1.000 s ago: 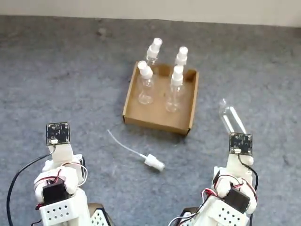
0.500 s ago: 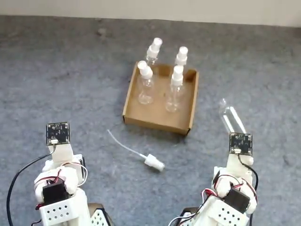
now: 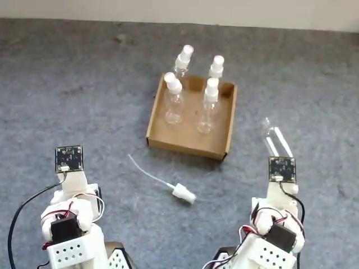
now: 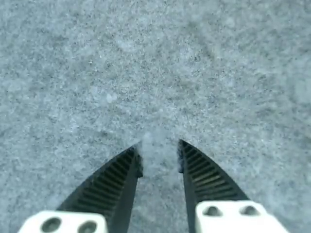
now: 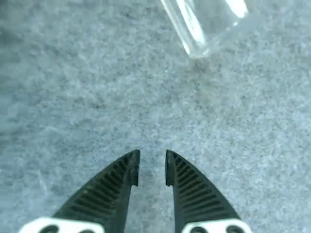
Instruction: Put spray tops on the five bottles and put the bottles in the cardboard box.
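Work on the fifth bottle seems to me the step in hand. In the cardboard box (image 3: 188,143) two capped bottles stand upright, the left bottle (image 3: 173,103) and the right bottle (image 3: 208,109). Two more with tops, the far-left bottle (image 3: 182,63) and the far-right bottle (image 3: 216,67), stand at the far wall of the box; I cannot tell if they are inside it or just behind it. The fifth bottle (image 3: 274,139) lies on its side on the grey carpet (image 3: 84,84), to the right of the box and apart from it, without a top. The spray top (image 3: 184,193) lies on the carpet near of the box, between the two arms, its thin tube running to the far left.

The right gripper (image 5: 151,162) hangs low over the carpet, just near of the lying bottle, its fingers a little apart and holding nothing. The left gripper (image 4: 159,155) is over bare carpet at the near left, also slightly apart and empty.

I think the next move calls for the right gripper to go forward and close on the bottle, and for the left one to fetch the top. The tube must enter the neck first, so the bottle should be held steady; being round, it may roll when touched.
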### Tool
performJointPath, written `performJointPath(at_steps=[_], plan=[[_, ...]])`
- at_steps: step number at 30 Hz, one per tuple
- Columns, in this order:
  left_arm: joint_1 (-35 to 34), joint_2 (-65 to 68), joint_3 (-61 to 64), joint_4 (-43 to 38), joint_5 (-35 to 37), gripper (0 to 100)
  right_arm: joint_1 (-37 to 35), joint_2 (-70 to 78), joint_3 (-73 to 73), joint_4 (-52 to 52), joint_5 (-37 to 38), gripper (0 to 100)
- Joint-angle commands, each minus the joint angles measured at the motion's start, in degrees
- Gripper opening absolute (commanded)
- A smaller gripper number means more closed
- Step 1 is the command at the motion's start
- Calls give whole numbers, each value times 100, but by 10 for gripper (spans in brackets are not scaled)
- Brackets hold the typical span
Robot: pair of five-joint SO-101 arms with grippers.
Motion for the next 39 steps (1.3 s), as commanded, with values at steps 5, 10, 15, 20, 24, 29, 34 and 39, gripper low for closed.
performJointPath(at_steps=[5, 10, 15, 20, 24, 29, 34, 39], plan=[[-101, -22, 110, -9, -62, 101, -356, 13, 629, -804, -9, 53], [-699, -31, 101, -941, -70, 102, -365, 4, 629, -1631, -9, 52], [-1420, -31, 101, -2382, -809, 102, -400, 31, 233, -1833, 44, 52], [-971, 13, -400, -2558, -1327, 102, -400, 198, -840, -1815, 123, 53], [-338, 22, -1349, -1468, -1626, 102, -400, 1323, -1798, -1815, 141, 53], [286, 497, -2756, -44, -2092, 103, -356, 3846, -3415, -1780, 158, 55], [558, 2334, -3908, 369, -2374, 103, -400, 6466, -5613, -1007, 791, 185], [1279, 4426, -4919, 580, -2374, 103, -541, 9015, -8532, 391, 1547, 265]])
